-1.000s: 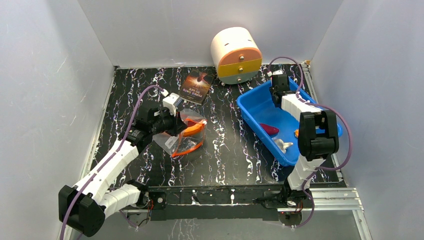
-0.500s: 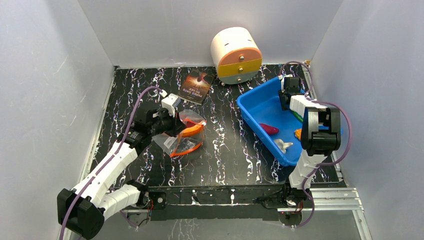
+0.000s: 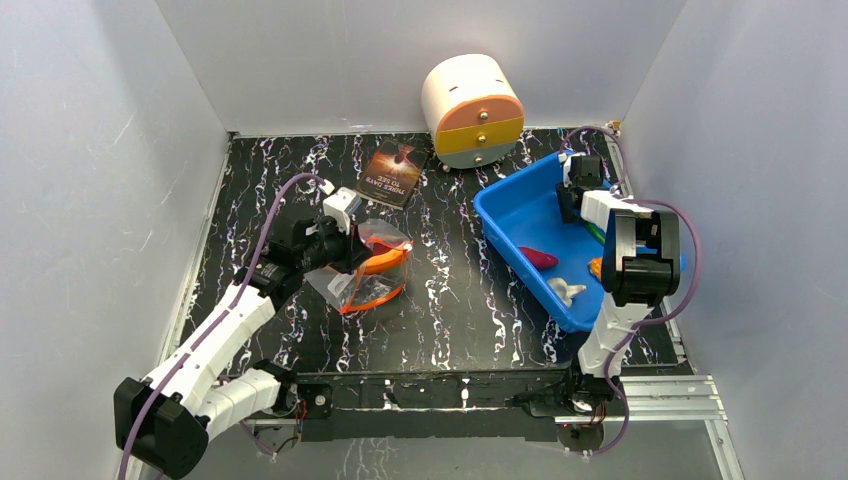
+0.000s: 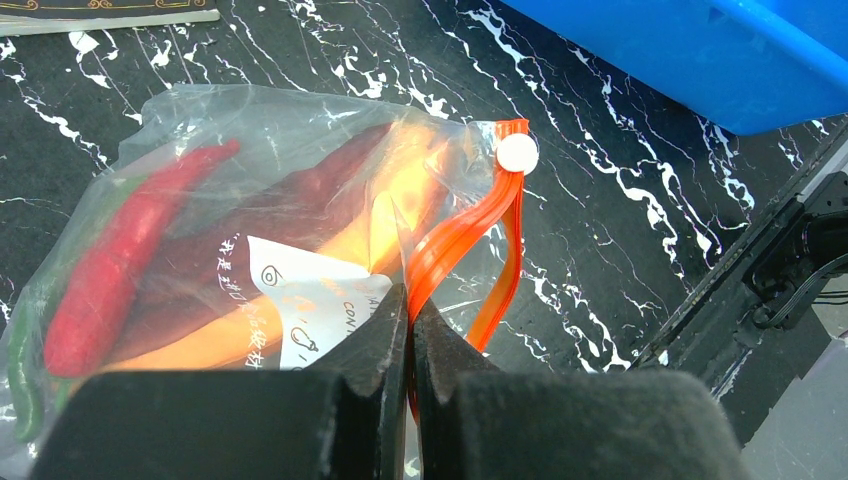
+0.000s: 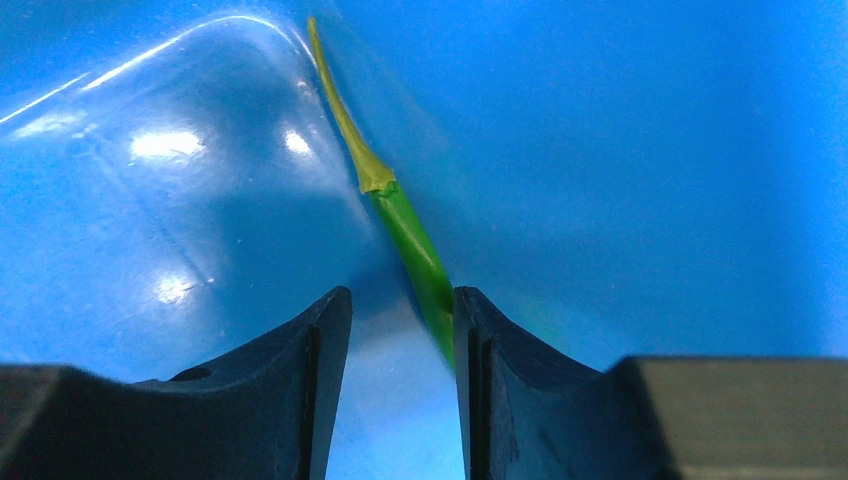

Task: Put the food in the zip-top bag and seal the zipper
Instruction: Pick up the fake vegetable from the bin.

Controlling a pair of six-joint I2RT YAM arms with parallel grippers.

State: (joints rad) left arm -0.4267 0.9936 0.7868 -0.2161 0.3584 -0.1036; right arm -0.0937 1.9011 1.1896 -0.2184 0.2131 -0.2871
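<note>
The clear zip-top bag (image 3: 362, 272) lies left of centre on the table, with a red chili (image 4: 110, 260), an orange-brown slice (image 4: 395, 200) and a dark maroon piece (image 4: 300, 190) inside. My left gripper (image 4: 410, 312) is shut on the red-orange zipper (image 4: 455, 240) at the bag's mouth, where the white slider (image 4: 517, 153) sits at the far end. My right gripper (image 5: 400, 315) hangs open at the far right end of the blue bin (image 3: 505, 215). A thin green stick (image 5: 405, 225) lies against its right finger. A magenta piece (image 3: 540, 258), a white lump (image 3: 565, 291) and an orange bit (image 3: 596, 267) also lie in the bin.
A dark paperback book (image 3: 393, 172) lies behind the bag. A round cream drawer unit (image 3: 472, 110) stands at the back wall. The blue bin's wall (image 4: 700, 60) is close to the right of the bag. White walls enclose the table on three sides.
My right gripper has moved down and slightly sideways at the far right end of the bin and its jaws have widened slightly. The left gripper and the bag have stayed put.
</note>
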